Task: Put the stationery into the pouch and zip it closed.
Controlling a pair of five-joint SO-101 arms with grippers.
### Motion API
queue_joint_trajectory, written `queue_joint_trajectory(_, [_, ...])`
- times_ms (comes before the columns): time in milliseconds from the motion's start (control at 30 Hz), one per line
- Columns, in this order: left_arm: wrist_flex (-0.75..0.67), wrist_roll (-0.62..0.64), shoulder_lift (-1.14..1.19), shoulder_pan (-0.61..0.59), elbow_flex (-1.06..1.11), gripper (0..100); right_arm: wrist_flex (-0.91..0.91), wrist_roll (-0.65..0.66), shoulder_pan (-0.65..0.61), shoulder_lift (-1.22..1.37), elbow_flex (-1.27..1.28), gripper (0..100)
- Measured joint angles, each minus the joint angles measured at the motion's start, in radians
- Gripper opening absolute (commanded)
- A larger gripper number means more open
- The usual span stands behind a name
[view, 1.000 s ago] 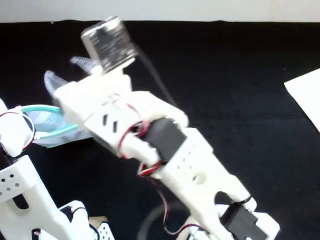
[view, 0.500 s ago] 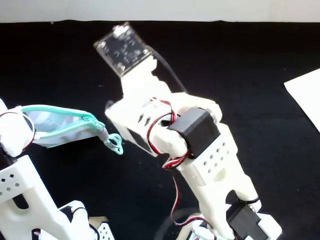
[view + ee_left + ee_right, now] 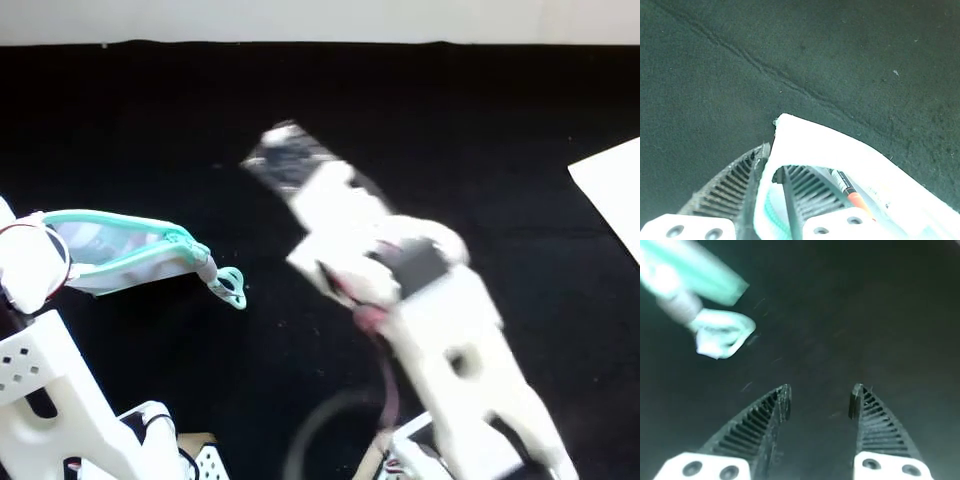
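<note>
The clear pouch (image 3: 110,255) with a teal zipper lies at the left of the black table (image 3: 470,120). Its zipper is open, with the teal pull tab (image 3: 230,287) at its right end. My left gripper (image 3: 773,160) is shut on the pouch's white edge (image 3: 805,137), and an orange-tipped pen (image 3: 852,194) shows inside. In the high view the left arm (image 3: 30,268) sits at the pouch's left end. My right gripper (image 3: 820,401) is open and empty over bare cloth, a short way from the pull tab (image 3: 722,335). The right arm (image 3: 400,280) stands mid-table, right of the tab.
A white sheet (image 3: 612,190) lies at the table's right edge. A pale wall strip (image 3: 320,18) borders the far side. The cloth has a crease (image 3: 740,52) near the pouch. Open black cloth stretches behind and to the right of the right arm.
The right arm came off the pouch and swung right and back toward its base. The pull tab now lies free at the pouch's right end. The left arm has kept still.
</note>
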Motion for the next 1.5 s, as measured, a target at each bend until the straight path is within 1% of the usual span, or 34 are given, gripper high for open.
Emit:
queue_joint_trajectory(167, [0.000, 0.000, 0.000, 0.000, 0.000, 1, -0.112, 0.008, 0.025, -0.348, 0.330, 19.7])
queue_joint_trajectory(300, [0.000, 0.000, 0.000, 0.000, 0.000, 1, -0.284, 0.006, 0.026, -0.496, 0.603, 19.6])
queue_joint_trajectory(433, [0.000, 0.000, 0.000, -0.002, 0.000, 1, -0.456, -0.087, -0.021, -0.520, 0.746, 19.6])
queue_joint_trajectory(667, [0.000, 0.000, 0.000, -0.002, 0.000, 1, -0.772, -0.210, -0.226, -0.483, 0.954, 19.6])
queue_joint_trajectory(800, [0.000, 0.000, 0.000, -0.002, 0.000, 1, -0.956, -0.236, -0.293, -0.453, 1.056, 19.5])
queue_joint_trajectory(900, [0.000, 0.000, 0.000, -0.002, 0.000, 1, -1.026, -0.236, -0.307, -0.414, 1.074, 19.5])
queue_joint_trajectory(1000, [0.000, 0.000, 0.000, -0.002, 0.000, 1, -1.045, -0.249, -0.344, -0.367, 1.074, 19.5])
queue_joint_trajectory(1133, [0.000, 0.000, 0.000, -0.002, 0.000, 1, -1.048, -0.345, -0.428, -0.282, 1.054, 19.7])
queue_joint_trajectory(1200, [0.000, 0.000, 0.000, -0.002, 0.000, 1, -1.048, -0.358, -0.451, -0.230, 1.010, 19.8])
queue_joint_trajectory(1300, [0.008, 0.000, 0.000, -0.002, 0.000, 1, -1.079, -0.364, -0.451, -0.117, 0.930, 19.8])
queue_joint_trajectory(1500, [0.018, 0.000, 0.000, -0.002, 0.000, 1, -1.252, -0.371, -0.388, 0.196, 0.786, 19.5])
